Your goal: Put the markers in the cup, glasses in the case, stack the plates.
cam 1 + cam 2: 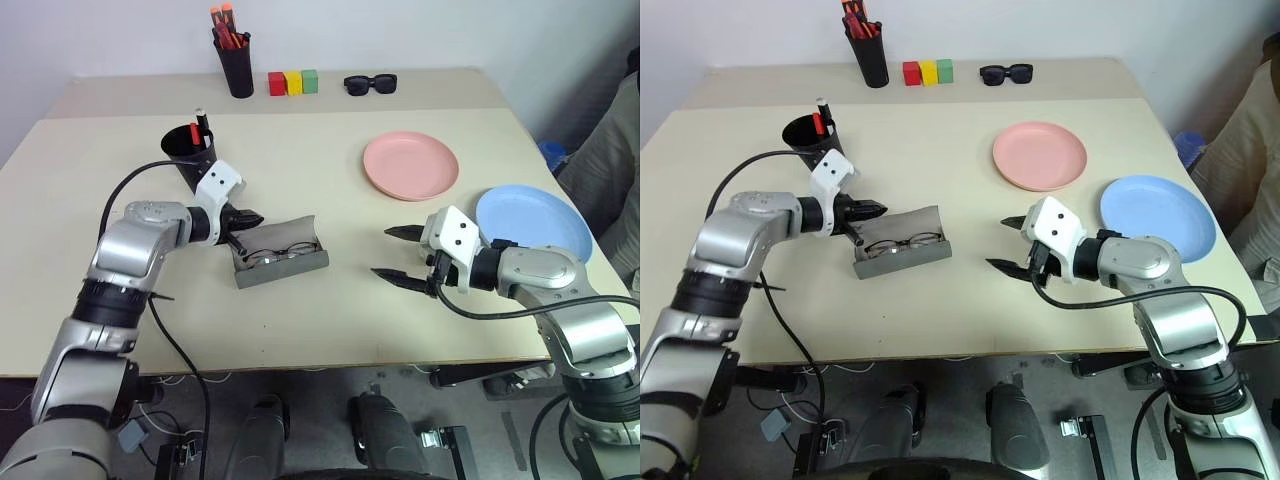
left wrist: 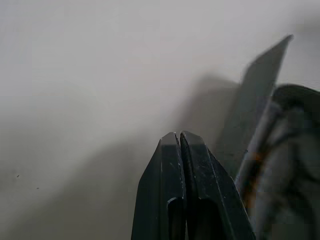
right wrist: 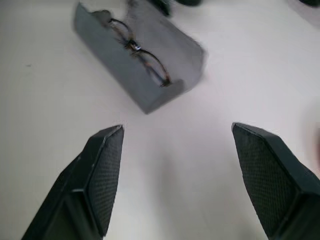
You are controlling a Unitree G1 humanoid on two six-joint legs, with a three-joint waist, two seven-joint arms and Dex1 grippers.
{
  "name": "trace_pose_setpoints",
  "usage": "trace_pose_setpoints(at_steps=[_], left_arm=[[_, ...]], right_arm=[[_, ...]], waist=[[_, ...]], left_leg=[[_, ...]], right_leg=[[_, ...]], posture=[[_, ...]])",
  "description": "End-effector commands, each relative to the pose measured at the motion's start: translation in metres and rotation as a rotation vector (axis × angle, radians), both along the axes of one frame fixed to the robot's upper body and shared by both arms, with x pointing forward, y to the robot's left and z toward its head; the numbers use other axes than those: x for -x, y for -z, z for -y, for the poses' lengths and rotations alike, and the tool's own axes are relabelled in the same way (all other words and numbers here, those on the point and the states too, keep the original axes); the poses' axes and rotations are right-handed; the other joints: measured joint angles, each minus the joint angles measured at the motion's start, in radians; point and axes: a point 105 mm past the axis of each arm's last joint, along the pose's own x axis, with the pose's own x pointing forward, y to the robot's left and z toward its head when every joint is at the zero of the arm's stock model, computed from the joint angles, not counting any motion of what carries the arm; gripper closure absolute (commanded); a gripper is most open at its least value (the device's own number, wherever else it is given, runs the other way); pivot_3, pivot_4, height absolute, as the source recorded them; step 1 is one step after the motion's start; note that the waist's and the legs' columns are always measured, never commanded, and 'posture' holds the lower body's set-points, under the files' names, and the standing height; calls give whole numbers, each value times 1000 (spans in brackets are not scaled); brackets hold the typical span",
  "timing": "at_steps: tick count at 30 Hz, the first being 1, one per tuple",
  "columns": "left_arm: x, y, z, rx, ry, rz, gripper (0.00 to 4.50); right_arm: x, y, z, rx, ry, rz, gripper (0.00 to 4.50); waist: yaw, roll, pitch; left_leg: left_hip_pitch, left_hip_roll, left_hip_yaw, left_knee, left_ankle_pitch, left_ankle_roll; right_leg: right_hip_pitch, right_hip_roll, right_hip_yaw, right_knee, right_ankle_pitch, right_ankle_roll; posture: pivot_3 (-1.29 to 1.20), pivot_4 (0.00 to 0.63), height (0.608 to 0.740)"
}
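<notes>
The grey case [image 1: 290, 265] lies open mid-table with the thin-rimmed glasses [image 1: 279, 253] inside it; the glasses [image 3: 141, 54] also lie in the case [image 3: 150, 95] in the right wrist view. My left gripper [image 1: 252, 217] is shut, empty, just behind the case's raised lid. My right gripper [image 1: 397, 254] hovers open to the right of the case, holding nothing. The black cup [image 1: 188, 150] stands behind the left hand with two markers [image 1: 198, 128] poking out of it. The pink plate [image 1: 411, 165] and the light blue plate [image 1: 535, 224] lie apart on the right.
At the back stand a black pen holder [image 1: 237, 62] with orange-red capped pens, three coloured blocks [image 1: 293, 82] and black sunglasses [image 1: 370, 84]. A person's sleeve [image 1: 610, 170] shows at the right edge. Cables hang from both arms.
</notes>
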Motion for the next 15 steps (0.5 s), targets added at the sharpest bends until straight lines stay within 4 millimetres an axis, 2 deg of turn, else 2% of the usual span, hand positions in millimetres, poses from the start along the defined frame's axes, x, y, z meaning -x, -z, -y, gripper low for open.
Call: trace_pose_setpoints(at_steps=[1, 4, 7, 8, 11, 15], left_arm=[[28, -10, 12, 1, 136, 76, 4462], [41, 3, 10, -45, 140, 60, 4462], [54, 17, 8, -89, 161, 42, 4462], [56, 16, 9, -93, 171, 77, 4462], [55, -5, 15, 2, 170, 208, 4462], [65, -27, 17, 79, 197, 318, 4462]], right_arm=[[-15, -12, 2, -57, 47, 37, 1019], [-34, -10, 6, -72, 115, 33, 1019], [-65, -8, 12, -33, 233, 61, 1019], [-76, -7, 15, -4, 274, 79, 1019], [-107, -2, 29, 119, 388, 165, 1019], [-132, 10, 39, 287, 414, 261, 1019]], waist=[[-1, 0, 0], [0, 0, 0], [0, 0, 0], [-2, 0, 0], [1, 1, 0], [0, 0, 0]], left_leg=[[0, 0, 0, 0, 0, 0], [0, 0, 0, 0, 0, 0], [0, 0, 0, 1, 0, 0], [1, 0, 1, 1, 0, 0], [1, 0, 2, 0, 0, 0], [0, 0, 2, 0, 0, 0]], right_leg=[[0, 0, 0, 0, 0, 0], [0, 0, 0, 0, 0, 0], [0, 0, 0, 0, 0, 0], [0, 0, 1, 0, 0, 0], [0, 0, 1, 0, 0, 0], [-1, 0, 1, 0, 0, 0]], posture=[[0, 150, 740], [0, 150, 740], [0, 150, 740], [0, 150, 740], [0, 150, 740], [0, 150, 740]])
